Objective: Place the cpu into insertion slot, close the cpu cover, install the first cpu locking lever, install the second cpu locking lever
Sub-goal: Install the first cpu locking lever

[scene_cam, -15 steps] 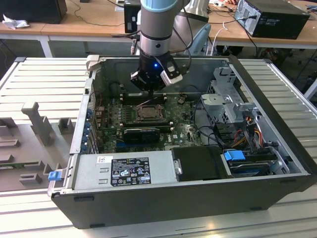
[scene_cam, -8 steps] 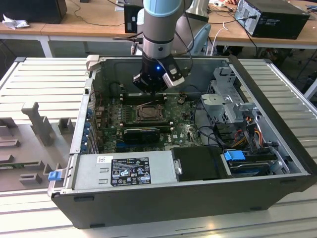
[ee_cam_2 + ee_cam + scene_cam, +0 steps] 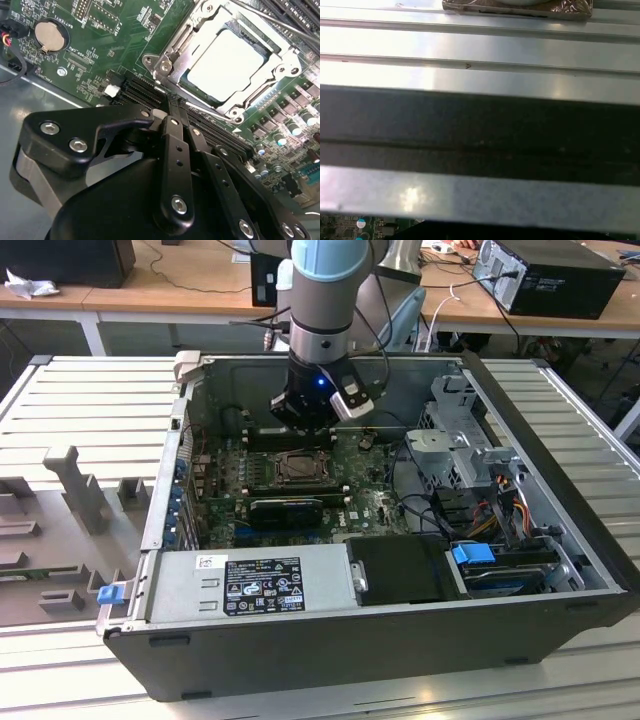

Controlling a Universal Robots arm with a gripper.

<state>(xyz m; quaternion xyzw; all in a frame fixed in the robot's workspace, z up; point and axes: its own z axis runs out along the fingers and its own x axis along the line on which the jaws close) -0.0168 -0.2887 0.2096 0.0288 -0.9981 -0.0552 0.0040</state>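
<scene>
The cpu [image 3: 225,65], a pale square chip, lies in the insertion slot [image 3: 300,468] on the green board. The cpu cover [image 3: 287,60], a silvery frame with a cut-out centre, lies flat over the chip's edges. A thin metal lever rod [image 3: 207,109] runs along the socket edge nearest my gripper. My gripper [image 3: 176,111] has its black fingers [image 3: 172,145] pressed together, shut, with the tips right at that rod by the socket corner. Whether they touch it I cannot tell. In the exterior view the gripper [image 3: 300,430] hangs just behind the socket inside the open case.
Long black memory slots [image 3: 220,132] run beside the socket under my fingers. A coin battery [image 3: 48,34] sits further off on the board. A black graphics card [image 3: 285,510], the power supply [image 3: 260,585] and a drive cage [image 3: 460,440] crowd the case. Ribbed grey table [image 3: 90,400] surrounds it.
</scene>
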